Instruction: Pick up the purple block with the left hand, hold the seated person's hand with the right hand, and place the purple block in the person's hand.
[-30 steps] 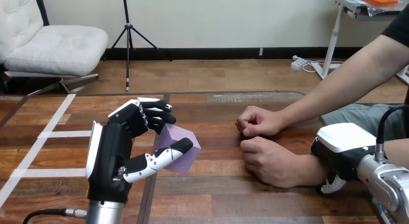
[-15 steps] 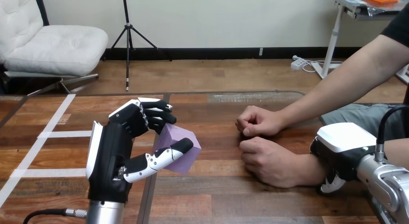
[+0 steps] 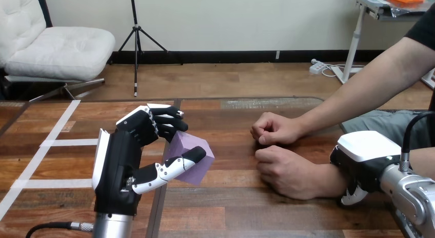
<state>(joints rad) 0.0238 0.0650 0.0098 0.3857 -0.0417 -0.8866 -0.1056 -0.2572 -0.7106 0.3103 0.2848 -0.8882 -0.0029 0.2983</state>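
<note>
Left hand [image 3: 120, 163] clasps the purple block [image 3: 191, 157], lower left; right hand [image 3: 365, 158] covers the person's wrist [image 3: 323, 180] (grip unclear). Next, probably: carry the block rightward.

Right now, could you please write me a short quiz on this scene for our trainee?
1. True or false: the purple block lies in the person's hand.
2. What holds the block? A: the left hand; B: the person; C: nothing, it lies flat.
3. What does the right hand grip?
Key: 1 false; 2 A; 3 the person's nearer wrist.
</note>
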